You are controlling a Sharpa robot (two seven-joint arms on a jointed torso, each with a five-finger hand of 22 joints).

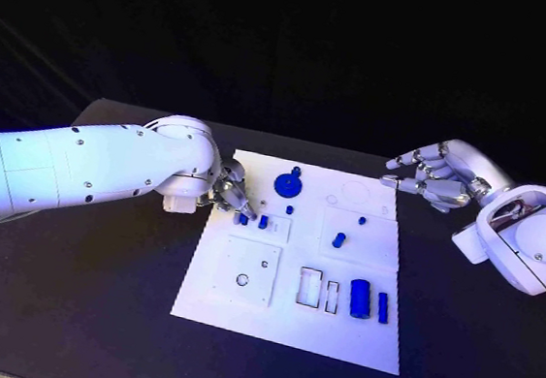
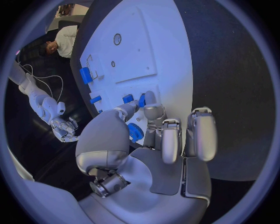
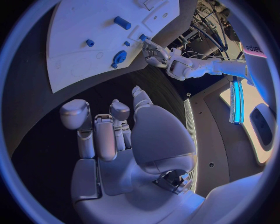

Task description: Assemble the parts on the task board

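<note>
Left silver many-fingered hand [image 1: 230, 196] is down at the left edge of the white flat task board [image 1: 252, 315], fingertips [image 2: 150, 99] on or just beside two small blue block parts [image 1: 251, 220] near that edge; whether it actually pinches one I cannot tell, the fingers hide the contact. Right silver hand [image 1: 434, 176] hovers off the board's far right corner above the black table [image 1: 82, 314], fingers loosely curled and apart, holding nothing. Outward across the board: a blue round disc part with a knob [image 1: 289, 186] near the far edge, a small blue peg [image 1: 340, 241] standing mid-board, a blue cylinder [image 1: 360, 298] and a thin blue bar [image 1: 382, 308] lying toward the near right corner beside empty rectangular slots [image 1: 310, 288]. The parts look like rigid moulded plastic, smooth, light, probably slippery and easy to flick away; not fragile. Judged best hold: a fingertip pinch across the blocks' flat sides, the cylinder across its middle, the disc by its knob. The board is matte, stiff, with shallow cut recesses.
</note>
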